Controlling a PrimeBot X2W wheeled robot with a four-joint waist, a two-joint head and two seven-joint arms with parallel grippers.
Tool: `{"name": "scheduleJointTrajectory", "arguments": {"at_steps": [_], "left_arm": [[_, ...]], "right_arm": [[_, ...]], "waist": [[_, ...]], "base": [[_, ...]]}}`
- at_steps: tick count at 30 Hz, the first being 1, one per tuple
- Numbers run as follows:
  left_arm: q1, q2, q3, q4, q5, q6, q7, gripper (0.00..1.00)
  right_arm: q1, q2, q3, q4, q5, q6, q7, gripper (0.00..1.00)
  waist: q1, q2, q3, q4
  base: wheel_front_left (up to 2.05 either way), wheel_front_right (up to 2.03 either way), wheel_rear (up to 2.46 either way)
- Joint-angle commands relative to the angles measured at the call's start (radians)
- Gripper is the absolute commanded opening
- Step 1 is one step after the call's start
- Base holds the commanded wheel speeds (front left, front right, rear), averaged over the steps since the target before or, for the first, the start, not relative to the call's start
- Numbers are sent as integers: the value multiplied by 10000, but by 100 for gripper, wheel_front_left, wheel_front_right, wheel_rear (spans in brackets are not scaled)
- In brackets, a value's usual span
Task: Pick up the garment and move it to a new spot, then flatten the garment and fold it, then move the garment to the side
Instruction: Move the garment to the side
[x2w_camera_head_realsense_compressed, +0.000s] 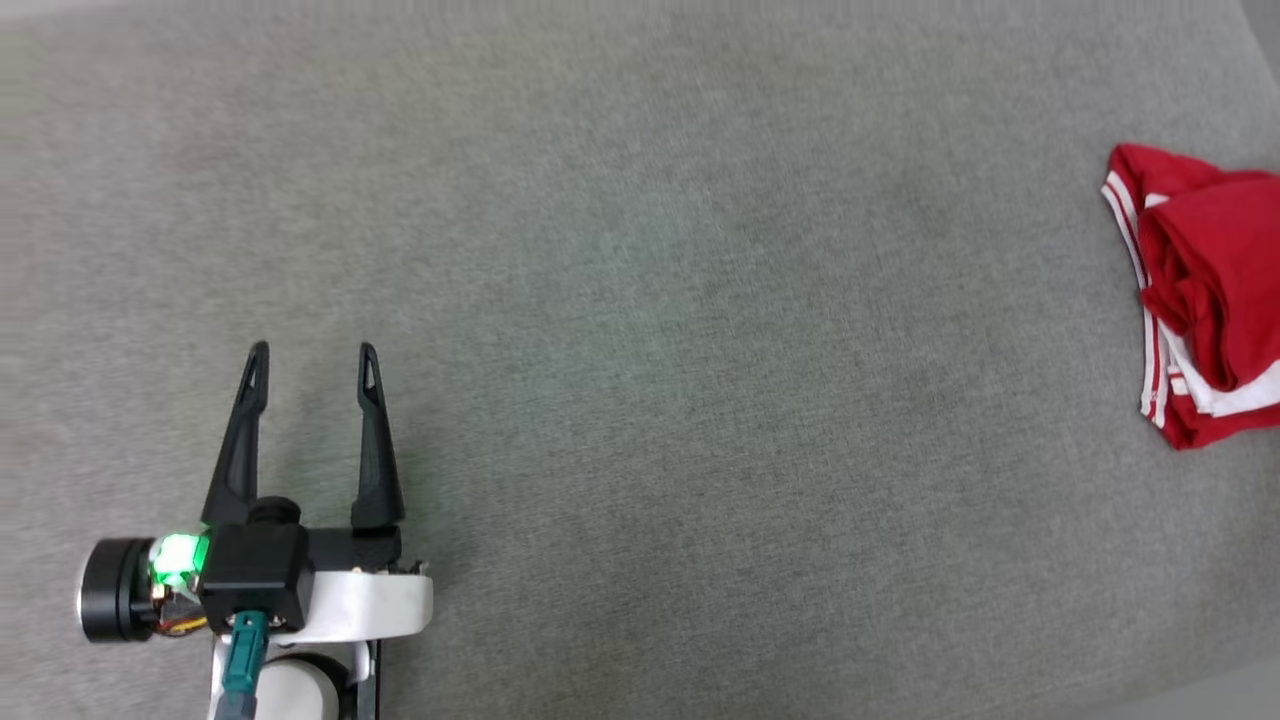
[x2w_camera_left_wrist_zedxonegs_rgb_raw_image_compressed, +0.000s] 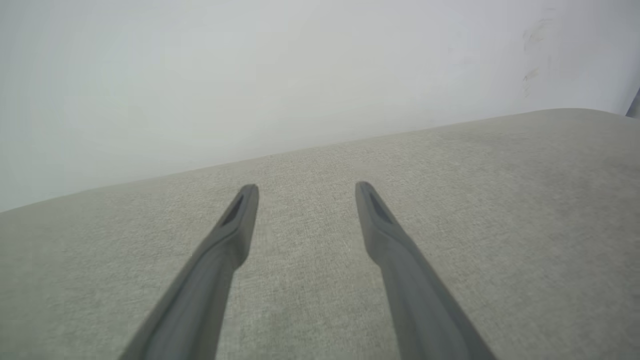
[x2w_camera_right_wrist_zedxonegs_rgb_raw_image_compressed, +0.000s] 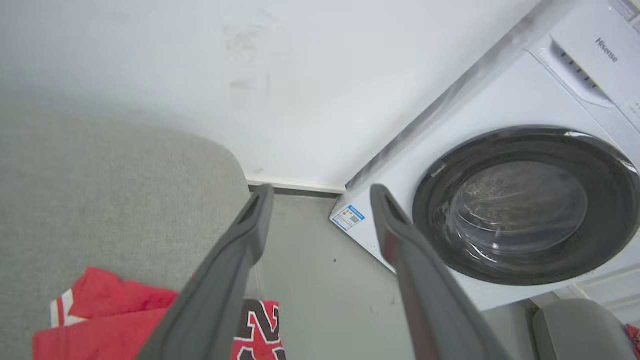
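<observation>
The garment (x2w_camera_head_realsense_compressed: 1205, 290), red with white striped trim, lies bunched in a folded heap at the far right edge of the grey fabric surface. In the right wrist view the garment (x2w_camera_right_wrist_zedxonegs_rgb_raw_image_compressed: 105, 320) sits below the fingers, with black white-edged lettering showing near the surface's edge. My right gripper (x2w_camera_right_wrist_zedxonegs_rgb_raw_image_compressed: 320, 192) is open above it, holding nothing, its fingers pointing past the edge toward the floor. My left gripper (x2w_camera_head_realsense_compressed: 313, 355) rests open at the lower left, far from the garment. In the left wrist view my left gripper (x2w_camera_left_wrist_zedxonegs_rgb_raw_image_compressed: 306, 187) hovers over bare fabric.
The grey fabric surface (x2w_camera_head_realsense_compressed: 640, 300) spreads wide between the left gripper and the garment. A white front-loading washing machine (x2w_camera_right_wrist_zedxonegs_rgb_raw_image_compressed: 520, 200) stands beside the surface's right end, with a strip of floor (x2w_camera_right_wrist_zedxonegs_rgb_raw_image_compressed: 320, 280) between them. A pale wall (x2w_camera_left_wrist_zedxonegs_rgb_raw_image_compressed: 250, 75) runs behind.
</observation>
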Motion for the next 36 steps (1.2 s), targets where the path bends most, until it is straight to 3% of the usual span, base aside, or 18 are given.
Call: {"name": "scheduleJointTrajectory", "arguments": {"at_steps": [1,7,10,16,23,36], "left_arm": [[214,-95,1,44,-51,62,-21,100],[632,-315,-91,177,-105,76,-21,100],[740,-433,-108,324,-167,24,-21,100],[1011,-513,-27,560,-252,-114,-21,100],[1230,-622,17,754,-234,-243,-21,100],[1730,-837,66,1012,-293,-455,-21,100]], "right_arm": [[32,402,-154,-296,-219,-15,-648,100],[601,1515,-310,-1505,-702,-14,-2862,100],[1151,2129,-99,-2228,-852,-18,-3389,100],[2550,3307,495,-3594,-656,-15,-3635,100],[3971,4142,701,-4199,-431,-15,-3651,100],[7366,5744,-373,-5113,-7,-14,-3652,100]], "waist": [[0,0,-636,387],[0,0,-1395,957],[0,0,-1741,1308],[0,0,-2284,1797],[0,0,-2722,2178],[0,0,-3514,2508]], "base": [[0,0,0],[0,0,0],[0,0,0],[0,0,0],[0,0,0],[0,0,0]]}}
